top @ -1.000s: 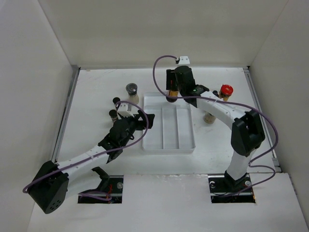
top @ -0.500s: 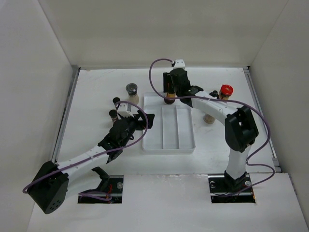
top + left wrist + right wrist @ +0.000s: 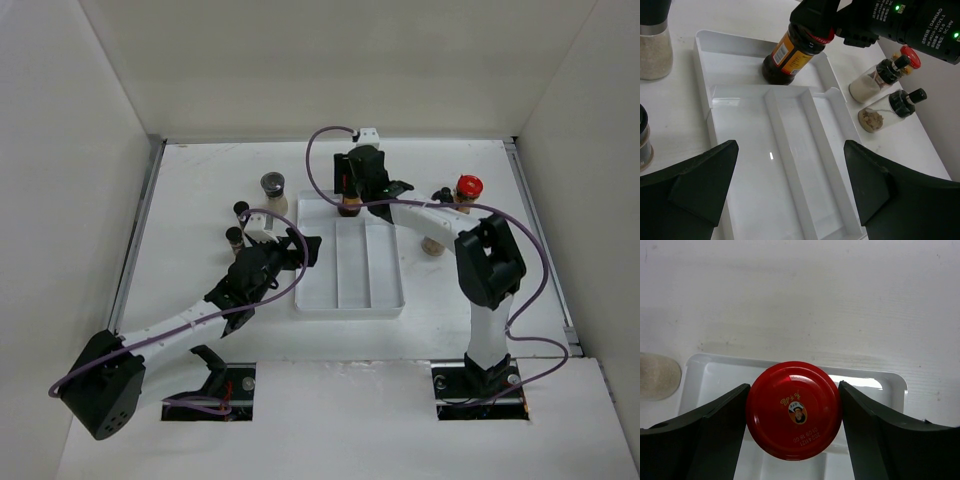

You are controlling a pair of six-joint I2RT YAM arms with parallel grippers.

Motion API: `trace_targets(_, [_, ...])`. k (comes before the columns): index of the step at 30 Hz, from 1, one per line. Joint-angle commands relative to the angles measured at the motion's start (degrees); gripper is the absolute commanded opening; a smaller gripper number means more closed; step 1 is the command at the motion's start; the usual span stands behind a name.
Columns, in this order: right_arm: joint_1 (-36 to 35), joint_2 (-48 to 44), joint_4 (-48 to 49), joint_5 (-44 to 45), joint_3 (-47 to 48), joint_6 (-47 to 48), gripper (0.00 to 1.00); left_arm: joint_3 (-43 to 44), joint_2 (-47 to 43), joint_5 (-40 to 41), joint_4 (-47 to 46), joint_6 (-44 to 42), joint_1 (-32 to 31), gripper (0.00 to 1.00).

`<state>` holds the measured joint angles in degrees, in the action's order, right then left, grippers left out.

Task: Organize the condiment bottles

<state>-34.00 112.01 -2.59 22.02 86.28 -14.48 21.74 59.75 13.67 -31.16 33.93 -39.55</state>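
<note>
My right gripper (image 3: 349, 193) is shut on a red-lidded amber jar (image 3: 794, 417), its fingers (image 3: 715, 435) pressed on both sides of the lid. The jar (image 3: 792, 50) stands upright in the far cross compartment of the white divided tray (image 3: 805, 107), its base at the tray floor. My left gripper (image 3: 305, 250) is open and empty above the tray's left part (image 3: 790, 150). A second red-lidded jar (image 3: 468, 188) stands at the right. A grey-lidded jar (image 3: 273, 190) and two slim black-capped jars (image 3: 241, 209) (image 3: 234, 238) stand left of the tray.
Right of the tray are two black-capped jars with beige contents (image 3: 875, 80) (image 3: 885, 110), close beside the right arm. White walls enclose the table on three sides. The tray's long compartments (image 3: 350, 265) hold nothing.
My right gripper has moved a little to the left with the red-lidded jar, over the tray's far compartment. The left arm has not moved.
</note>
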Motion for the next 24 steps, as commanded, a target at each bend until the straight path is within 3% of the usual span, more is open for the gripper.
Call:
trace_targets(1, [-0.6,-3.8,8.2,0.7,1.5,-0.8,0.79,-0.2,-0.1,-0.8,-3.4,0.8,0.1,0.88])
trace_targets(7, [0.0,-11.1,8.0,0.4,-1.6,-0.9,0.87,-0.5,-0.8,-0.8,-3.6,0.7,-0.1,0.88])
trace_targets(11, [5.1,-19.3,9.6,0.7,-8.6,-2.4,0.84,-0.3,-0.4,-1.0,-3.5,0.9,0.0,0.88])
trace_targets(13, [9.1,-23.4,10.8,1.4,-13.1,-3.5,0.69,-0.4,-0.7,-1.0,-3.6,0.9,-0.2,0.88])
trace_targets(15, [14.0,-26.6,10.5,4.1,-17.1,-5.0,0.43,-0.5,-0.5,-1.0,-3.6,1.0,0.0,0.88])
trace_targets(17, [18.8,-28.9,10.0,7.8,-20.5,-6.2,0.35,-0.5,-0.6,-1.3,-3.6,1.1,0.0,0.88])
trace_targets(20, [24.0,-29.3,6.3,12.3,-22.4,-5.5,0.43,-0.6,-1.7,-1.5,-3.7,1.1,-0.4,0.88])
trace_targets(24, [28.2,-25.4,4.0,13.8,-22.3,-5.0,0.74,-0.8,-1.1,-1.5,-4.1,1.3,0.1,0.88])
